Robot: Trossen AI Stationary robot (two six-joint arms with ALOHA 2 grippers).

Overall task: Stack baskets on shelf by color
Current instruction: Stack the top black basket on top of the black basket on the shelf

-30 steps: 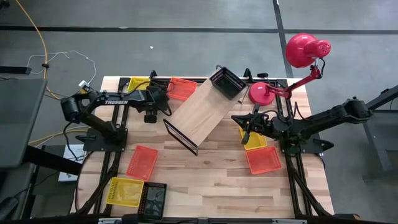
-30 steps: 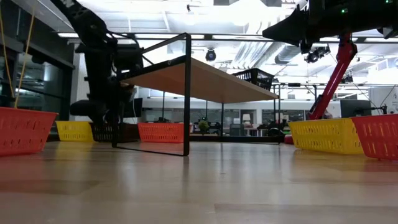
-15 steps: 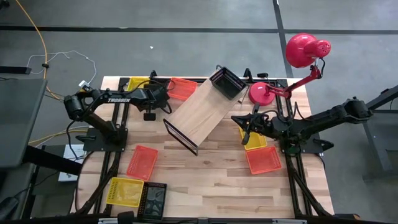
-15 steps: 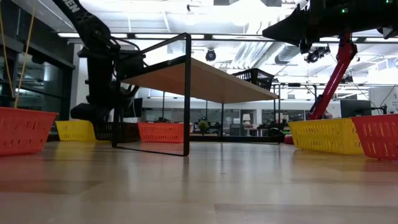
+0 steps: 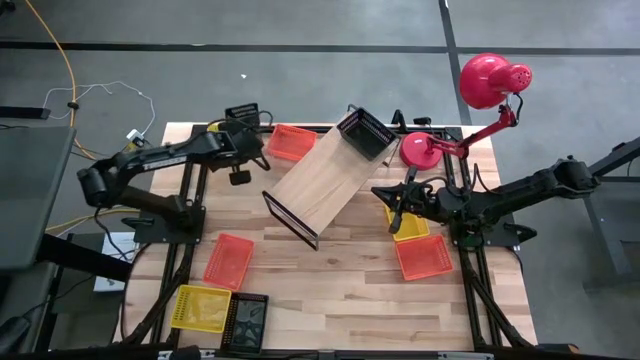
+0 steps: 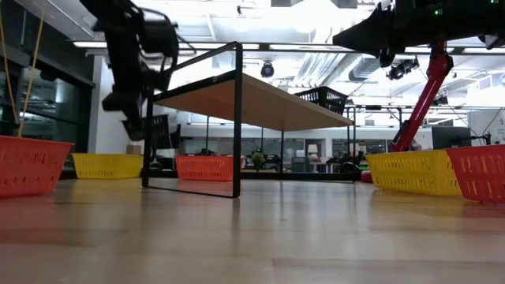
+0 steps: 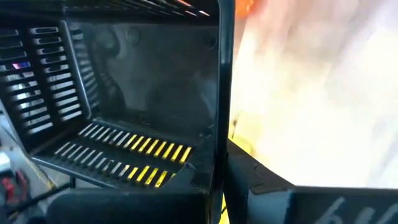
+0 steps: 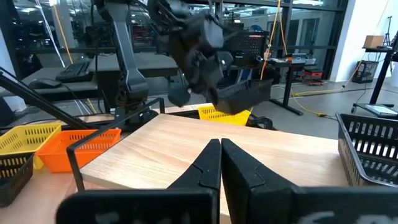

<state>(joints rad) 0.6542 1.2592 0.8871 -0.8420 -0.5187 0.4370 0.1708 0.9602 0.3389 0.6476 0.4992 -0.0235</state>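
Note:
My left gripper (image 5: 247, 132), over the table's far left, is shut on a black basket (image 5: 243, 112), which hangs in the air above a yellow basket (image 5: 212, 130). An orange basket (image 5: 292, 142) rests on its base beside them. The shelf (image 5: 320, 180) stands at the middle of the table, with another black basket (image 5: 366, 132) on its far end. My right gripper (image 5: 380, 190) is shut on nothing and hovers at the shelf's right side, beside a yellow basket (image 5: 408, 224). My left gripper holds the black basket by one side wall (image 7: 222, 143); one finger (image 7: 124, 202) is inside the basket and the other outside. The basket (image 8: 244, 93) is lifted clear of the table and hangs tilted below the gripper (image 6: 148, 130).
An orange basket (image 5: 424, 257) lies at the right. An orange (image 5: 228, 260), a yellow (image 5: 200, 305) and a black basket (image 5: 246, 320) lie at the near left. A red lamp (image 5: 470, 100) stands at the far right corner. Bare table lies near the shelf's near end.
My left gripper has shut on the black basket that stood on the table between the yellow and orange baskets. It has then risen and gone toward the table's far edge, lifting the basket clear and tipping it.

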